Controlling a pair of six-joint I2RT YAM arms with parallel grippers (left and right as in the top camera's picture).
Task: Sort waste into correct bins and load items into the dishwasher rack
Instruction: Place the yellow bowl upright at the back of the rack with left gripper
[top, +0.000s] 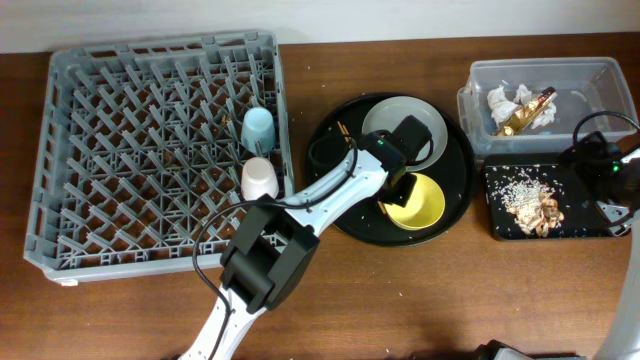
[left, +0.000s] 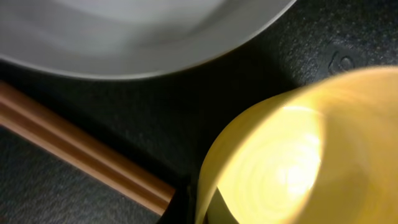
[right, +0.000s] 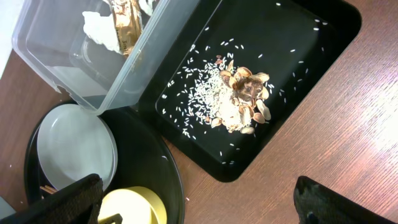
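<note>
Left gripper (top: 399, 184) sits on the rim of the yellow bowl (top: 422, 205); it is gripping it. Right gripper (right: 199, 202) gapes wide above the black tray (right: 298, 43).

left arm (top: 328, 190): white links, black joint housings, black cable | right arm (top: 600, 165): black wrist, looped cable

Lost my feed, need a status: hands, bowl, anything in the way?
Left hand at bowl rim, gripping it. Right hand open above flat tray. Plate and chopsticks crowd the bowl.

No legible text, apparently.
</note>
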